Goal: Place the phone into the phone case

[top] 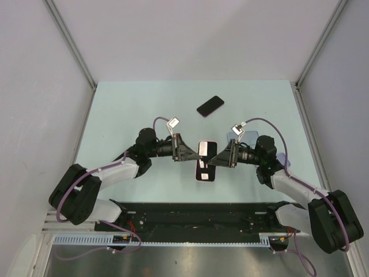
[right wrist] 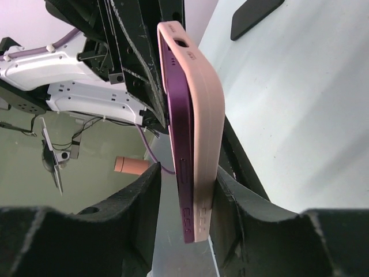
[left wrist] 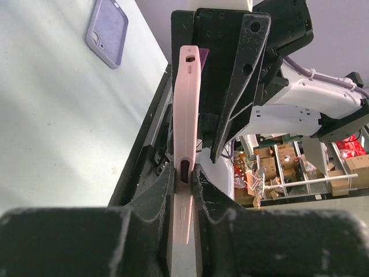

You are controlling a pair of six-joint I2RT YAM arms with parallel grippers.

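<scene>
**Risk of a slip or a half-seated phone**

Held in mid-air over the table (top: pixel 132 109), edge-on, between the two arms: a purple phone (right wrist: pixel 174 121) lying partly inside the pink case (right wrist: pixel 204 115). Clenched at one long side by the left gripper (left wrist: pixel 183 176) and at the other long side by the right gripper (right wrist: pixel 184 193), with fingers pressing on front and back. Sticks well out of the case along the long edge in the right wrist view. Not snapped in at every corner.

Likely to go wrong in three ways:

- Could bow the soft case and pop a corner of the phone back out, if squeezed or pushed unevenly from the two sides.
- Could tip out of the jaws and drop to the table, if released on one side without a firm hold on the other.
- Could peel the case off, if pulled apart while clamping at both sides.

Worth noting too: a black phone (top: pixel 210 106) lying flat farther back, and a lavender case (left wrist: pixel 107 30) flat on the table, both well apart from the grasp. Could be knocked or snagged by a low sweep of either arm.
</scene>
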